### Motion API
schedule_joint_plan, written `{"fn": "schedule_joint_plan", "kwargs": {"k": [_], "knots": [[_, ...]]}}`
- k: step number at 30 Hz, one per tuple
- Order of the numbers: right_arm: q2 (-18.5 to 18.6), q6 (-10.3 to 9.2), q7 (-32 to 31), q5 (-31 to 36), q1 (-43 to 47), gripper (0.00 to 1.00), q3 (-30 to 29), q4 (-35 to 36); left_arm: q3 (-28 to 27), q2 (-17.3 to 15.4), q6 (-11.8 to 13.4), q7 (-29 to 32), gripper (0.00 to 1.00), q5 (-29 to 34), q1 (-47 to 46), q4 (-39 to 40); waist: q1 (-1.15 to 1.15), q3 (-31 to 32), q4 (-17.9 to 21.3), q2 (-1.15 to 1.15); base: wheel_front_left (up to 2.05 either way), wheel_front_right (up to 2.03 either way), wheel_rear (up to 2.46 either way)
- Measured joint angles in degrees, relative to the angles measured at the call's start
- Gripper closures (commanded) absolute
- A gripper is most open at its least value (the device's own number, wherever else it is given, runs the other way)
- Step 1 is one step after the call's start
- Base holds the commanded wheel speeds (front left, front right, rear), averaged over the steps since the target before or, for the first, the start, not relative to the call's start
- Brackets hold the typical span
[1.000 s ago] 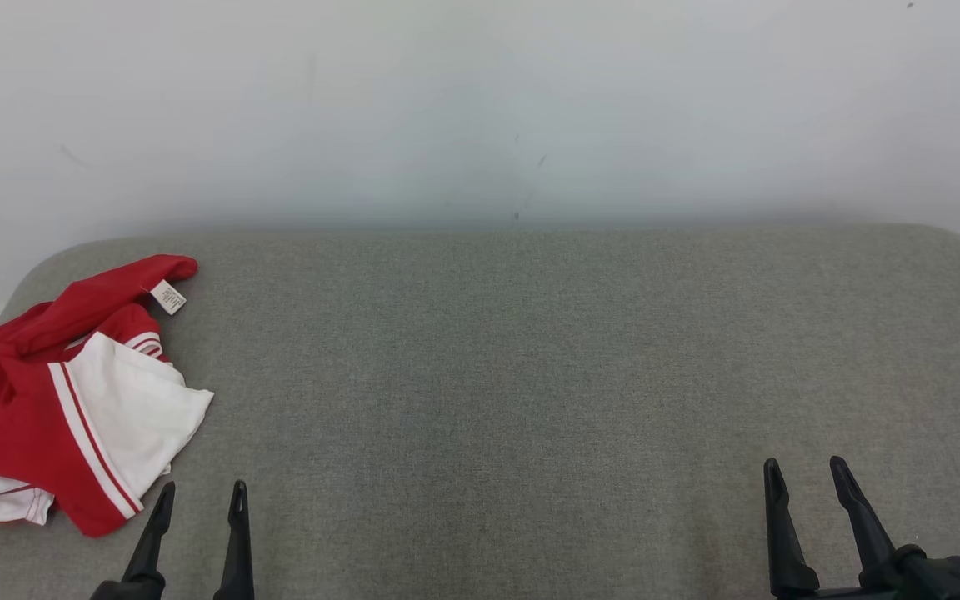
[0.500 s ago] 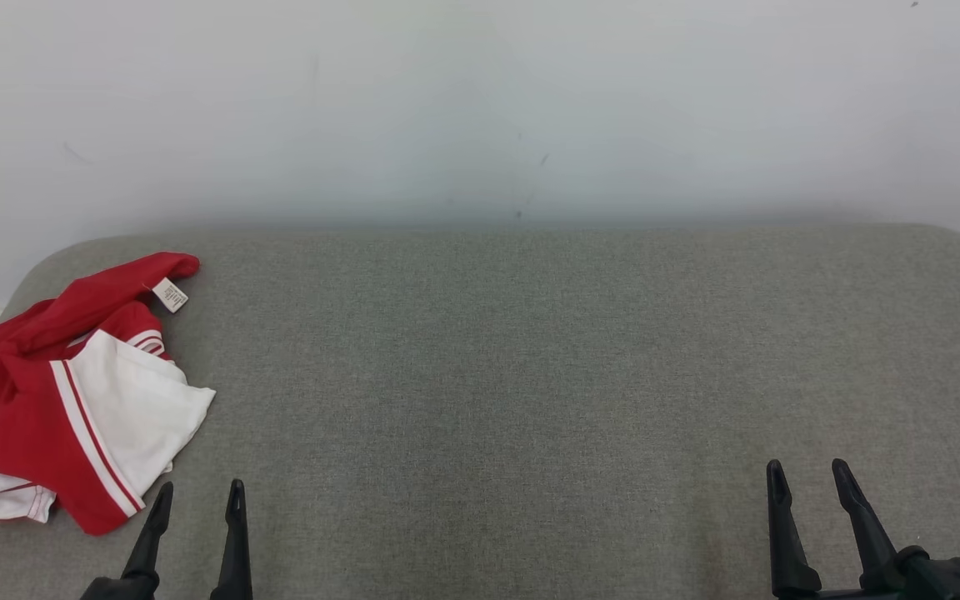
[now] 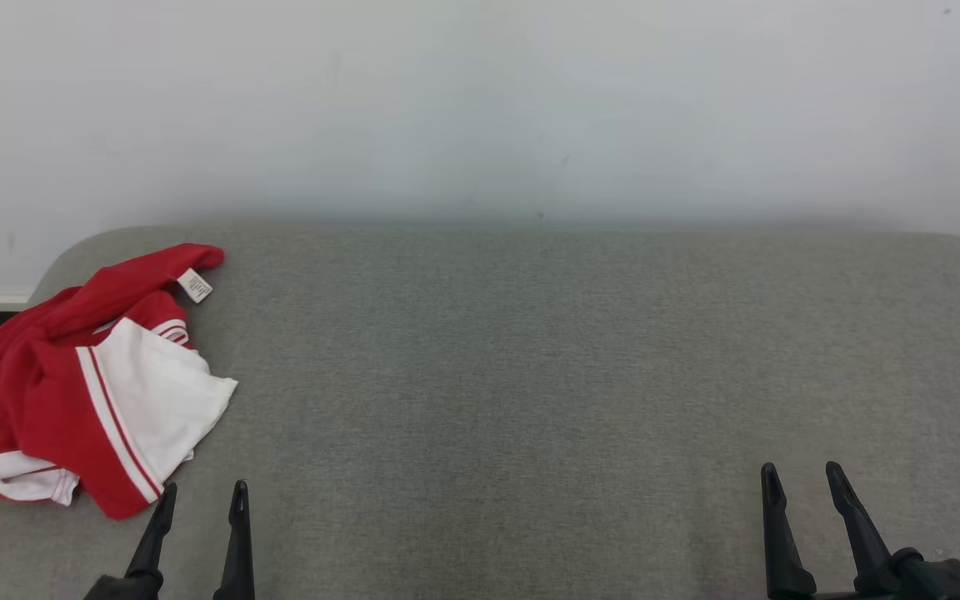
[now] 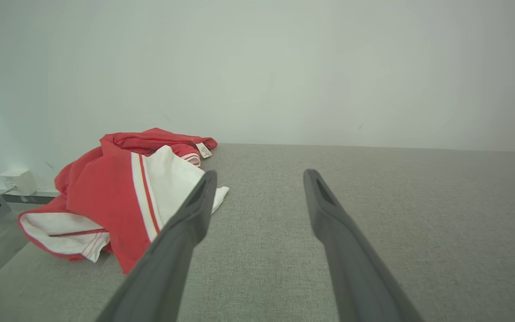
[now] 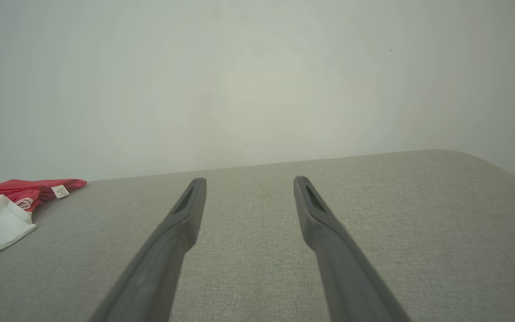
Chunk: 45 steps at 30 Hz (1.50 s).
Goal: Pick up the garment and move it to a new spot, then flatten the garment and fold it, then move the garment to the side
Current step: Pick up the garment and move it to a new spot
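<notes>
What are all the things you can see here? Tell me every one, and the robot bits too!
garment: one, red with white panels and stripes, crumpled at the left end of the surface
label: one, white, on the garment's far red edge
surface: one, grey cloth-covered, rounded corners, stretching across in front of the robot
wall: one, white, behind the surface
small box: one, white, low against the wall beyond the surface's left end
left gripper: one, two dark fingers spread open, holding nothing, just next to the garment's near edge
right gripper: one, two dark fingers spread open, holding nothing, over bare surface on the right
</notes>
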<state>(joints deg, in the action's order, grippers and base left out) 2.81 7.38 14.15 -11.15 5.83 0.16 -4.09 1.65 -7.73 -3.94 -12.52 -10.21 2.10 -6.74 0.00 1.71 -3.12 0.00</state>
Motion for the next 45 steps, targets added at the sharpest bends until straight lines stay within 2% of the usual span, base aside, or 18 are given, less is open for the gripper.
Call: {"fn": "schedule_joint_plan", "kwargs": {"k": [8,35,45], "knots": [[0.01,0.0,0.07,-0.42,0.19,0.0,0.29,-0.33,0.31,-0.41,0.46,0.19,0.0,-0.23,-0.07,-0.2,0.0,0.23,-4.08,0.0,0.0,0.0,0.0],[0.0,0.0,0.65,-1.89,0.41,0.0,1.33,-1.15,0.1,-2.5,2.02,1.94,0.0,-1.23,0.53,1.46,0.0,-0.29,-22.92,0.0,0.0,0.0,0.0],[0.0,0.01,0.77,-1.77,-0.28,0.0,1.77,-1.1,-0.78,-3.11,3.05,1.53,0.0,-2.07,0.43,1.49,0.0,-1.85,-26.42,0.0,0.0,0.0,0.0]]}}
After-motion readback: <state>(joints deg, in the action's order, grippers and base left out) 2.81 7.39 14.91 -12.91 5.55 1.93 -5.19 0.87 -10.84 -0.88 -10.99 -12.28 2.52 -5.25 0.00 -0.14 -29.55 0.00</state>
